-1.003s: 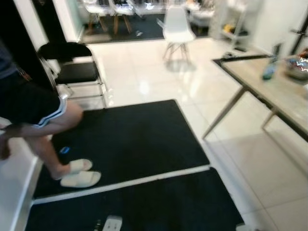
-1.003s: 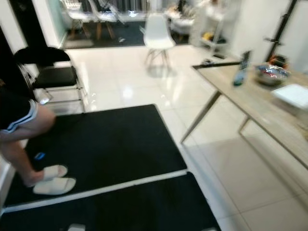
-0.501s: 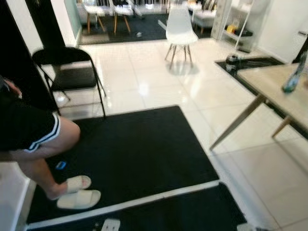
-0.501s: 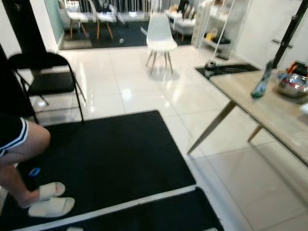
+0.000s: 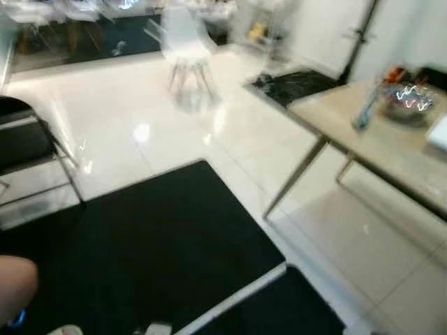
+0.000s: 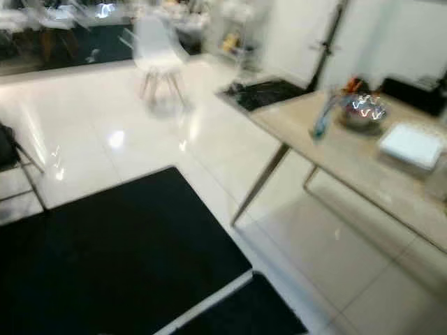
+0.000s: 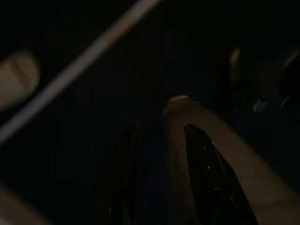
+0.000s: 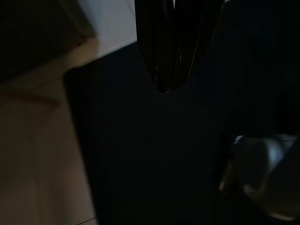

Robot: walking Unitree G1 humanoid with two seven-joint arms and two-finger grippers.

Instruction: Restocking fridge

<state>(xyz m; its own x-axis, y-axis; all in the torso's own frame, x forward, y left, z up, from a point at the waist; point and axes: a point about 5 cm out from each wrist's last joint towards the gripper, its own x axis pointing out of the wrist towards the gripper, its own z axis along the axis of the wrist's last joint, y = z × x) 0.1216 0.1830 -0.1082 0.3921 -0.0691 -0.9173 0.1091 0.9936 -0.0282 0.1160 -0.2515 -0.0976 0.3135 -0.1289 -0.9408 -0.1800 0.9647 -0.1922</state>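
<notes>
Whole view swung rightward since a second ago, so the wooden table (image 6: 363,157) came closer and the person's knee (image 5: 14,289) slid off left. Right gripper (image 8: 169,70) hung pressed together; left gripper (image 7: 159,178) too dark to call. No fridge spotted, restocking hadn't started.

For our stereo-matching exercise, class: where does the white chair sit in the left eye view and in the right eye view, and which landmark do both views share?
Left eye view: the white chair stands near the top, left of centre, on the pale floor, blurred.
Right eye view: the same chair is near the top, farther to the left.
Shared landmark: the wooden table along the right side, nearer than the chair.
</notes>
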